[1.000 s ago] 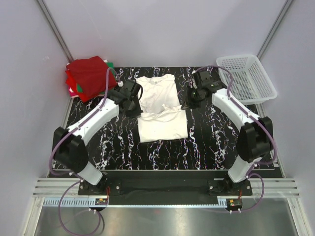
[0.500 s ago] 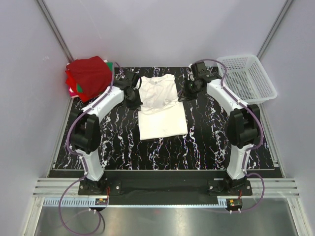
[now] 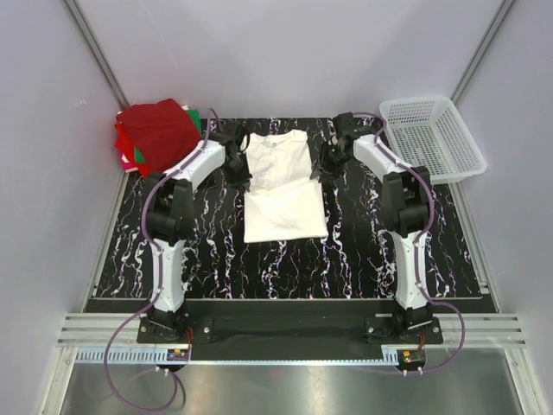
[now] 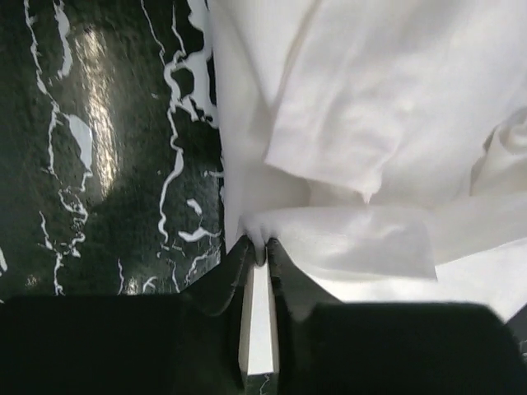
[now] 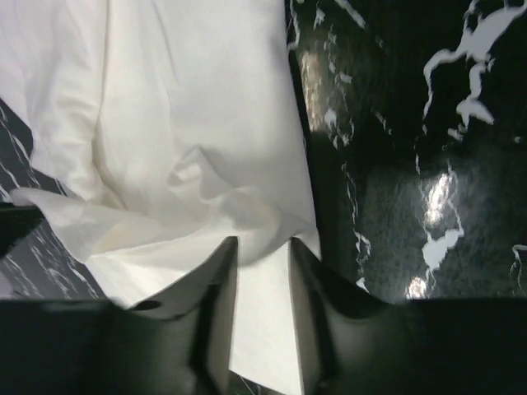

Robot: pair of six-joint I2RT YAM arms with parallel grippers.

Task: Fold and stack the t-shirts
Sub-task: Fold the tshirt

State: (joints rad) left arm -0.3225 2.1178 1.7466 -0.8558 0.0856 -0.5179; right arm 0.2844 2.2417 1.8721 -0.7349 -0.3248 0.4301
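The left hand (image 4: pixel 258 247) sits with its jaws almost together, nipping a puckered fold at the left edge of the white t-shirt (image 3: pixel 281 186). From the wrist view I cannot be sure how firm that nip is. The right hand (image 5: pixel 262 247) has its jaws plainly apart, with the shirt's right edge lying loose between them and nothing gripped.

The shirt lies at the far middle of the desk (image 3: pixel 346 251), between the two hands. The folded red shirts (image 3: pixel 155 134) are stacked at the far left corner and the basket (image 3: pixel 432 134) stands at the far right.

The step in hand looks like setting down a fold. To do it well, the left hand should let go fully before moving. Both hands should then lift straight up and draw outward so that neither jaw drags the edge. The rumpled ridge across the middle wants flattening before the next fold, or the layers will sit crooked.

The neck points to the far edge of the desk. The long axis runs from near to far, and the neater, squared layer is on the near side.
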